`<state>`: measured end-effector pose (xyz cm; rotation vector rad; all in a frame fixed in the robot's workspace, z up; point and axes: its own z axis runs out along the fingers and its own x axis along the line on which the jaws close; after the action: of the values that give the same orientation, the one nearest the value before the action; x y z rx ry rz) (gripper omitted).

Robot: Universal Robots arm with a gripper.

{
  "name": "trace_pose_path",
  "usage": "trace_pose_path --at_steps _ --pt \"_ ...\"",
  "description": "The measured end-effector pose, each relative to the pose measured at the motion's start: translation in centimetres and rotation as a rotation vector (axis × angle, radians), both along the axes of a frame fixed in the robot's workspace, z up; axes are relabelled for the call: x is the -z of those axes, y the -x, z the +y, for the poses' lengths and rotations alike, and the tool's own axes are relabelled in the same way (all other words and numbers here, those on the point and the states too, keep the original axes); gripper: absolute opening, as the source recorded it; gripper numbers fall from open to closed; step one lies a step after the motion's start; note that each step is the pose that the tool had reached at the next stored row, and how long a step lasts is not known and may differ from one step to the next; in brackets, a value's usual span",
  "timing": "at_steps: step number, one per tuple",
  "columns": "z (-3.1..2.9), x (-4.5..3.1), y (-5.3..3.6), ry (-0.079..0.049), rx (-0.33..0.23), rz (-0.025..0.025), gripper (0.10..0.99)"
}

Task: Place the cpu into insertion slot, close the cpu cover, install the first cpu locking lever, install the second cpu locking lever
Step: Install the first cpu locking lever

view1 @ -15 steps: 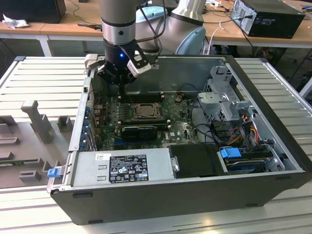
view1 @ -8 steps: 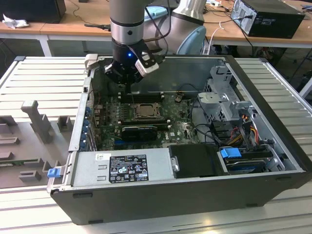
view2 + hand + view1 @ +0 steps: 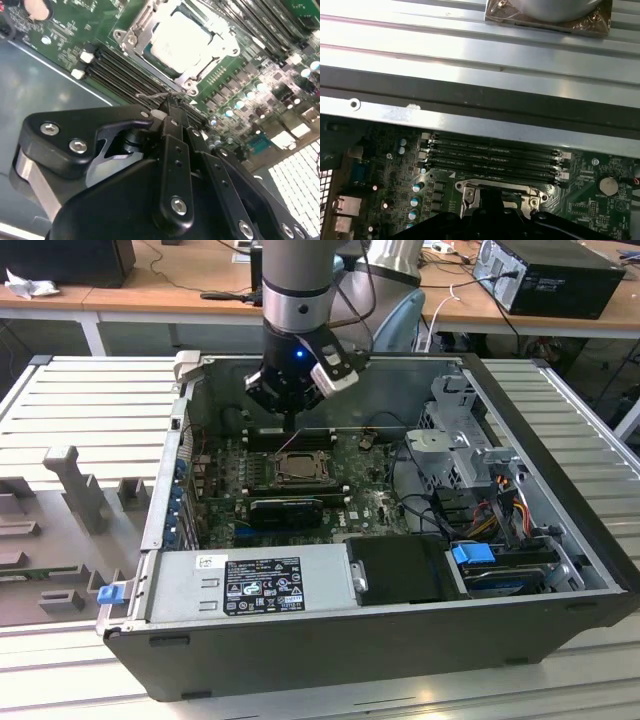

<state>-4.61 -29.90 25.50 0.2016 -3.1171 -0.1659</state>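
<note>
The cpu [image 3: 182, 42] lies pale and square in the insertion slot [image 3: 272, 472] on the green motherboard inside the open case. The silvery cpu cover [image 3: 134, 37] lies flat around it, framing its face. A thin wire locking lever [image 3: 150, 95] stands raised, slanting up from the socket's corner. My gripper [image 3: 167, 105] is shut, its black tips together right at this lever, just off the socket's corner. In the exterior view the gripper [image 3: 290, 428] hangs over the socket's far edge. The socket's rim [image 3: 470, 195] also shows in the first wrist view.
Long black memory slots [image 3: 492, 157] lie just past the socket. A power supply [image 3: 260, 585] fills the case's near side, with a drive cage [image 3: 465, 440] and cables [image 3: 500, 500] on the exterior view's right. The case walls stand close around. A ribbed metal table [image 3: 90, 410] surrounds the case.
</note>
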Motion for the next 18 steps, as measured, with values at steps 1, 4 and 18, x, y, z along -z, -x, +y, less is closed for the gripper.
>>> trace_pose_path --at_steps 1,4,18 --pt "0.01 0.06 -0.01 -0.024 0.002 0.0 0.106" --pt "0.01 0.57 -0.07 -0.031 0.011 -0.0002 0.106" --pt "0.38 2.66 -1.68 -0.031 0.038 -0.0162 0.106"
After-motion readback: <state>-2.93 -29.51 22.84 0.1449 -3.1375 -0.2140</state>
